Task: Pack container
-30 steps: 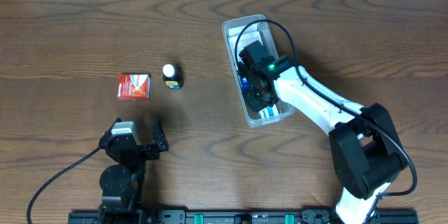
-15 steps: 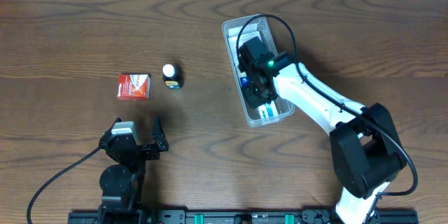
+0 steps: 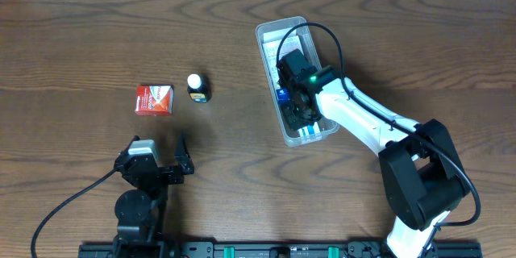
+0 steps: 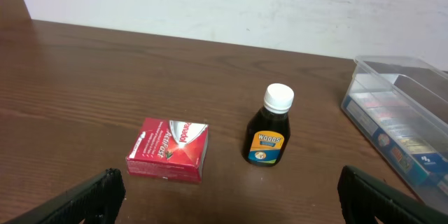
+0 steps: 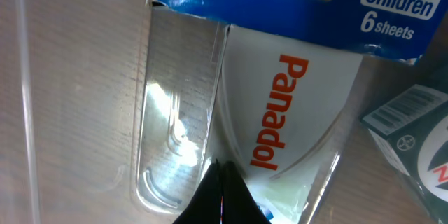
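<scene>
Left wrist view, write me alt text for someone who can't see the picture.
A small red box lies left of a dark bottle with a white cap, the two apart on a brown wooden table. At the right edge stands a clear plastic container holding flat boxes, and the open left gripper shows its fingertips in the bottom corners.

container [image 3: 274, 31] 1 | red box [image 3: 154, 98] 1 | bottle [image 3: 197, 89] 1 | boxes inside [image 5: 280, 112] — 3+

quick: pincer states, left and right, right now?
Left pincer: open, holding nothing.
Right pincer: closed, down inside the container, nothing seen between its tips.
</scene>
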Robot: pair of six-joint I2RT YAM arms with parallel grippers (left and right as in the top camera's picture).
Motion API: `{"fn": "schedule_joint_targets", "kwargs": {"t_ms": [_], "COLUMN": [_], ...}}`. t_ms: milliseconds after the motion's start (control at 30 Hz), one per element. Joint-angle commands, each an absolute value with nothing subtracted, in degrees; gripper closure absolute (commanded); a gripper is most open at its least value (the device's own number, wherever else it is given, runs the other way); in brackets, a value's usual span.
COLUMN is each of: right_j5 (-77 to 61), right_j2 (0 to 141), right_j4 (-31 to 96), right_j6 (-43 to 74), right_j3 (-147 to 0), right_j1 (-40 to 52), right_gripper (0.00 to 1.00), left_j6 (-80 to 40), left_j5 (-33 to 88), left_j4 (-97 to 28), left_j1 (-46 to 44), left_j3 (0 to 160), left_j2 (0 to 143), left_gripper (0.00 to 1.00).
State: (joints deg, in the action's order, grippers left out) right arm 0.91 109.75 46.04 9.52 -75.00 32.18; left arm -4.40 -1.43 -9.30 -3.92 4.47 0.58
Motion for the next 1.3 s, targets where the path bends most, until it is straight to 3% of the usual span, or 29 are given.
{"fn": "schedule_joint_targets", "kwargs": {"t_ms": [0, 533, 833, 933, 1267], "right_j5": [1.04, -1.63, -12.19, -12.05, -12.51], "right_j2": [108.88, 108.88, 108.86, 108.86, 106.30], "right_j4": [45.60, 43.66, 42.41, 40.47, 37.56], "right_j6": [11.20, 15.27, 19.84, 22.28, 23.14], "right_j3": [-74.13, -71.94, -72.16, -72.16, -75.05], "right_j1": [32.45, 32.71, 33.56, 34.22, 34.70], "right_gripper": [0.99, 0.99, 0.99, 0.93, 0.93], "left_j6": [-3.64, -3.64, -3.64, -3.64, -3.64], "left_j5": [-1.04, -1.04, -1.04, -1.04, -1.04], "left_j4": [-9.98, -9.98, -9.98, -9.98, -9.98], "left_j1": [-4.10, -4.10, -4.10, -4.10, -4.10], "left_j3": [2.85, 2.85, 2.85, 2.85, 2.85], "left_j2": [0.23, 0.23, 0.23, 0.23, 0.23], "left_gripper": [0.02, 0.02, 0.02, 0.02, 0.02]}}
